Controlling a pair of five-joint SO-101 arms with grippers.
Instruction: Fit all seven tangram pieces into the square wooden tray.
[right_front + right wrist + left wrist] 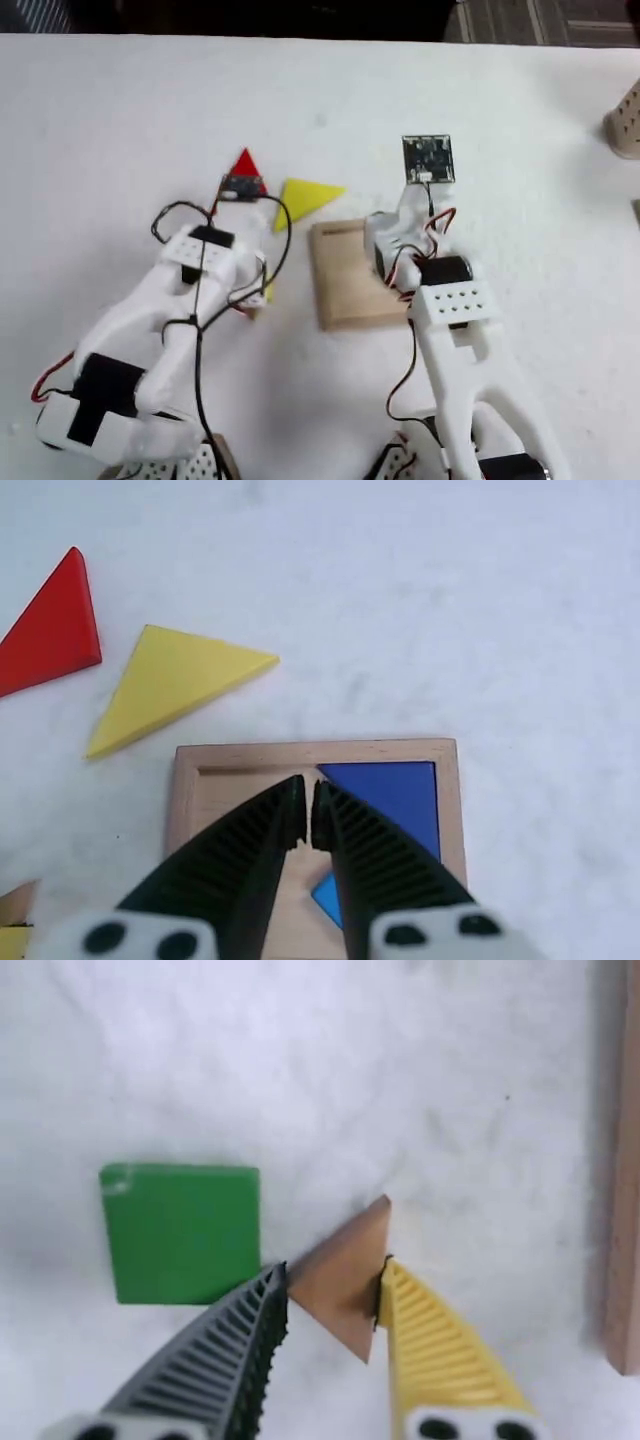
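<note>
The brown triangle point(345, 1280) was gripped in the left claw point(332, 1272) — pinched between the grey finger and the yellow one, with one corner reaching past the fingertips. The green square point(180, 1232) lay flat on the white table point(400, 1060) just beside the grey finger, its nearest corner close to the triangle; whether the two touched could not be told. The tray point(625, 1210) was seen on the yellow finger's side, apart from the triangle. The right claw point(308, 798) was poised over the tray with its black fingers drawn together and nothing held between them. A blue piece point(390, 790) lay inside the tray, set into one corner — just beside those fingertips. Outside the tray, the yellow triangle point(170, 685) lay near its rim, and the red triangle point(50, 630) lay just beyond the yellow one, not touching it.
</note>
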